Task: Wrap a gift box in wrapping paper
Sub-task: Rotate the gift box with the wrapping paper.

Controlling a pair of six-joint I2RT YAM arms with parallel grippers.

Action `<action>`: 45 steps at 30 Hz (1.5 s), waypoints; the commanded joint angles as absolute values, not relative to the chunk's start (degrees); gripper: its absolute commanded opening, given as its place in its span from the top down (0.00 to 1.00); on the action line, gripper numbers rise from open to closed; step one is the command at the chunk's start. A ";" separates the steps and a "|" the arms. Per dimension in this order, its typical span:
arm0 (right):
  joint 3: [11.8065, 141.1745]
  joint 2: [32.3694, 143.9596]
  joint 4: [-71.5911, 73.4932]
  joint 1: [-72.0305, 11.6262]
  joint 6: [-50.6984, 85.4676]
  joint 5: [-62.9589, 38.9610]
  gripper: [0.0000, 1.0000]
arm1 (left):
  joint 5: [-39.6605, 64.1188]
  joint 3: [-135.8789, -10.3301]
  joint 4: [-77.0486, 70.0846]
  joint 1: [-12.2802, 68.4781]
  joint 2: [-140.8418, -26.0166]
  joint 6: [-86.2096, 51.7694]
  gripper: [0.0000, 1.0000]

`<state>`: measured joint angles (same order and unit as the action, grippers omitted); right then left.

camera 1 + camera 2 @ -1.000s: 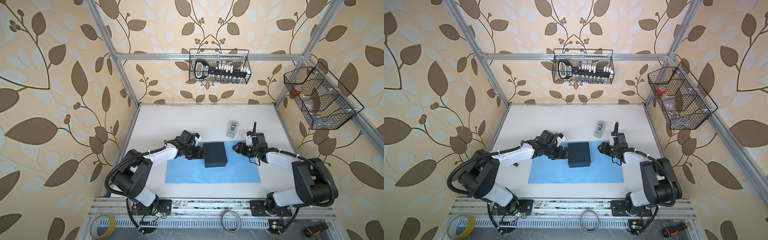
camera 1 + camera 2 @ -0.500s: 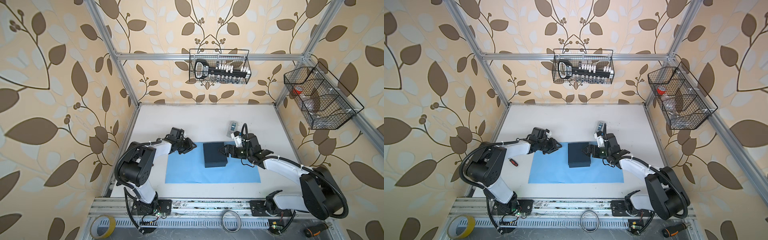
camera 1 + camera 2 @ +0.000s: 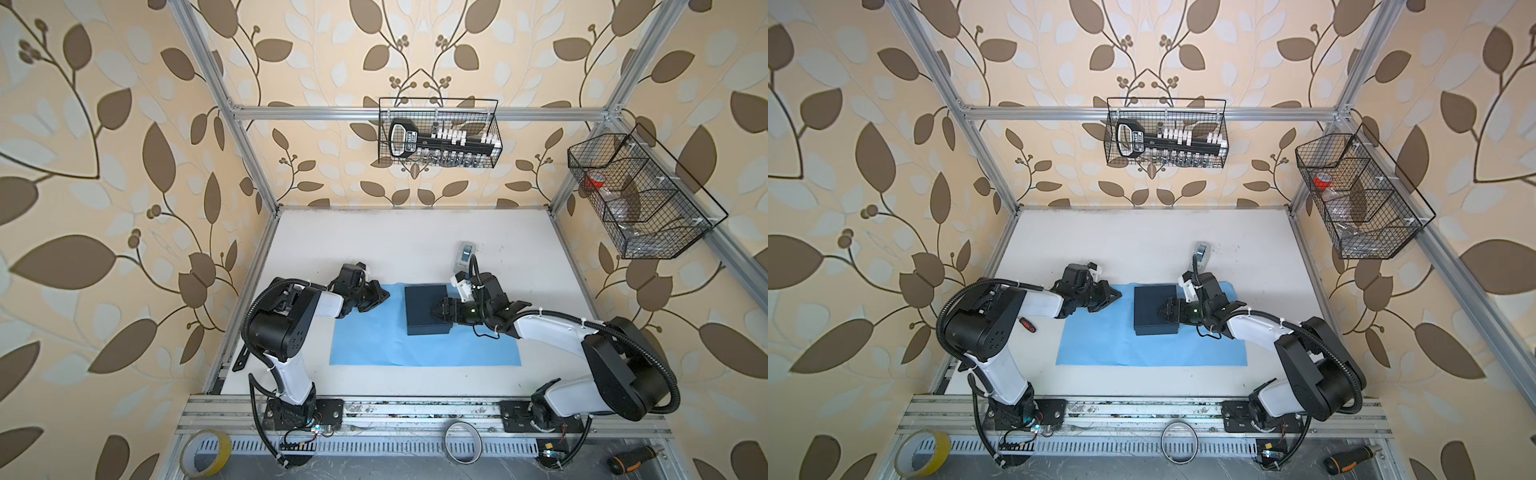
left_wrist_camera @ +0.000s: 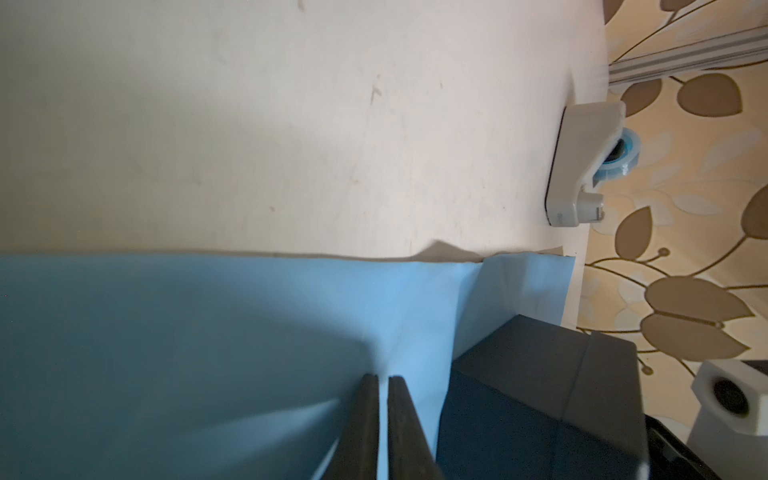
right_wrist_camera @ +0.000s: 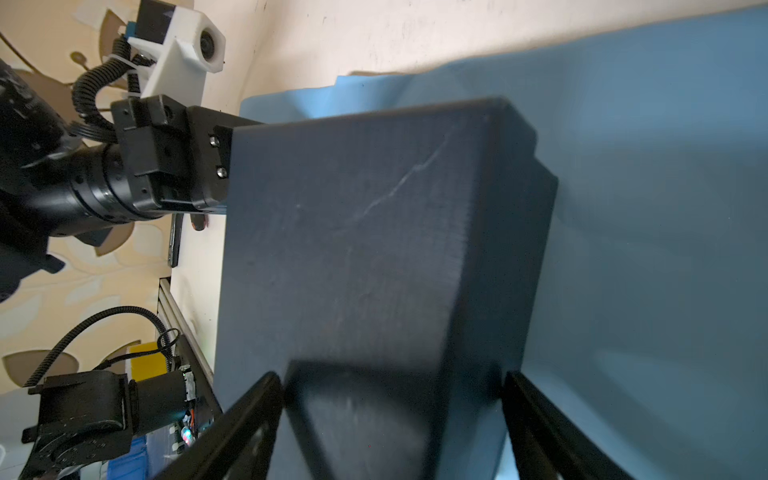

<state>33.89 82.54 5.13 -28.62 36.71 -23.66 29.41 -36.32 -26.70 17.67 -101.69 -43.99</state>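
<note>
The black gift box (image 3: pixel 424 309) (image 3: pixel 1152 309) sits on the light blue wrapping paper (image 3: pixel 374 340) (image 3: pixel 1100 345), at about the sheet's middle. My left gripper (image 3: pixel 385 296) (image 3: pixel 1118 297) lies low at the sheet's far left part. In the left wrist view its jaws (image 4: pixel 383 380) are shut, with a thin blue strip of the creased paper (image 4: pixel 208 332) between them and the box (image 4: pixel 540 395) just beyond. My right gripper (image 3: pixel 436 311) (image 5: pixel 390 374) stands open over the box's right end (image 5: pixel 353 228), one finger on each side. Whether they touch it I cannot tell.
A grey-white tape dispenser (image 3: pixel 465 254) (image 4: pixel 582 166) stands behind the box. A red-handled screwdriver (image 3: pixel 1027 324) lies left of the sheet. Wire baskets hang on the back wall (image 3: pixel 438 133) and right wall (image 3: pixel 640 195). A yellow tape roll (image 3: pixel 205 453) sits on the front ledge.
My left gripper drew back from the box's left side to the sheet's far left part and shut. My right gripper moved left onto the box's right end.
</note>
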 commanded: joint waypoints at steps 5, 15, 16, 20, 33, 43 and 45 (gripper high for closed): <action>30.77 79.61 7.35 -30.87 42.19 -22.50 0.22 | 24.02 -30.65 -25.13 19.64 -105.96 -46.85 0.92; 29.07 76.62 9.35 -33.88 46.27 -22.68 0.23 | 21.32 -30.05 -22.96 19.78 -103.50 -45.91 0.92; 29.17 76.67 9.44 -34.06 46.31 -22.89 0.22 | 21.20 -30.04 -22.86 19.78 -103.43 -45.85 0.92; 29.11 76.73 11.06 -34.52 46.23 -26.53 0.21 | 20.77 -30.45 -21.76 19.78 -102.84 -45.24 0.91; 23.52 69.51 -0.84 -16.76 37.95 -22.41 0.23 | 16.41 -40.36 -2.82 22.23 -83.83 -38.45 0.38; 21.90 76.15 3.15 -14.23 36.84 -16.17 0.48 | -1.90 -58.98 14.79 42.94 -81.95 -18.16 0.19; 21.56 76.41 3.80 -13.82 36.87 -15.98 0.49 | -2.93 -64.17 17.81 46.07 -87.50 -14.73 0.17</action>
